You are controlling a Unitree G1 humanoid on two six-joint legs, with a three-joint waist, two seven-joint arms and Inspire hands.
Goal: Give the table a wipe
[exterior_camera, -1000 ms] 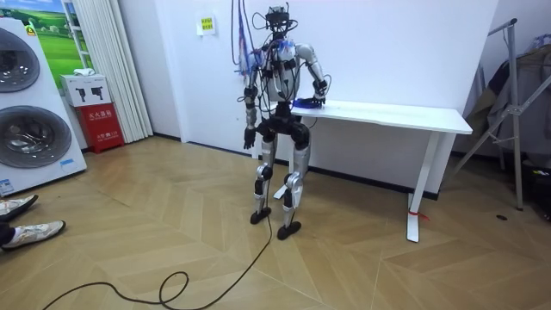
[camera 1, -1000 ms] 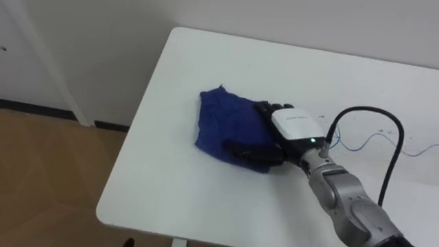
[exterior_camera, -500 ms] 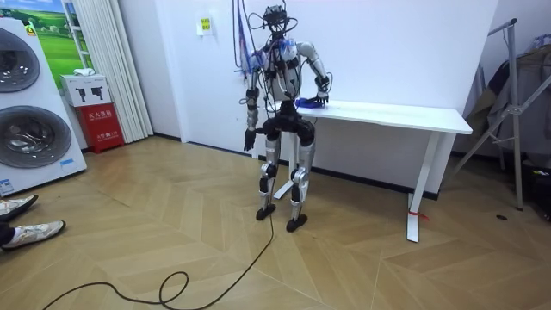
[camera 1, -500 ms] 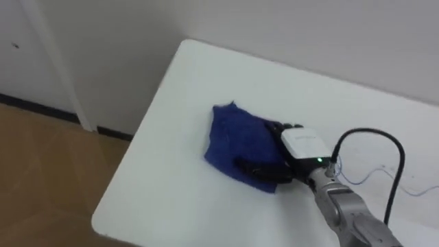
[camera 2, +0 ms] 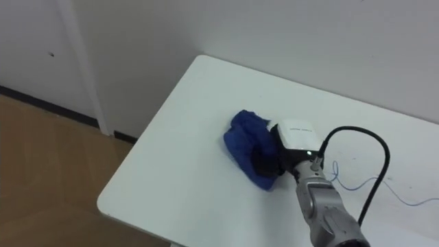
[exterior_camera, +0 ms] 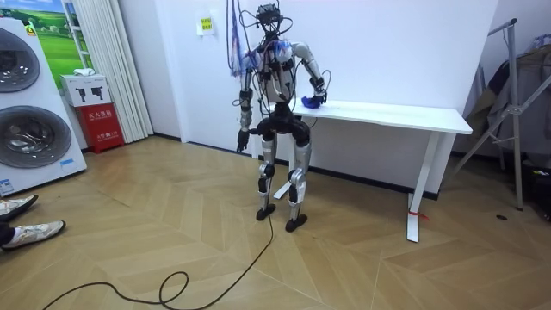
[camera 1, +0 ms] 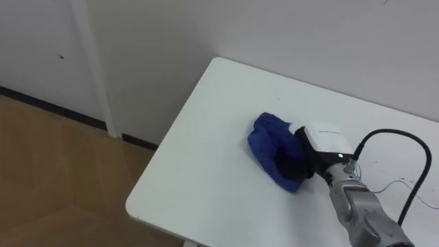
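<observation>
The blue cloth [camera 1: 266, 140] lies bunched up on the white counter [camera 1: 206, 165], near its left end. The right robot hand [camera 1: 296, 159] is on the cloth's right side. Its dark fingers go into the folds, so I cannot tell if they grip it. The left robot hand [exterior_camera: 243, 138] hangs by the robot's hip.

Left and right eye views: head-mounted, aimed steeply down, close to the near corner of the white table [camera 1: 199, 165]. Both show the blue cloth [camera 1: 269, 140] near frame centre. Room view: set well back, facing the white wall [exterior_camera: 387, 43], covering the robot and the whole table.
</observation>
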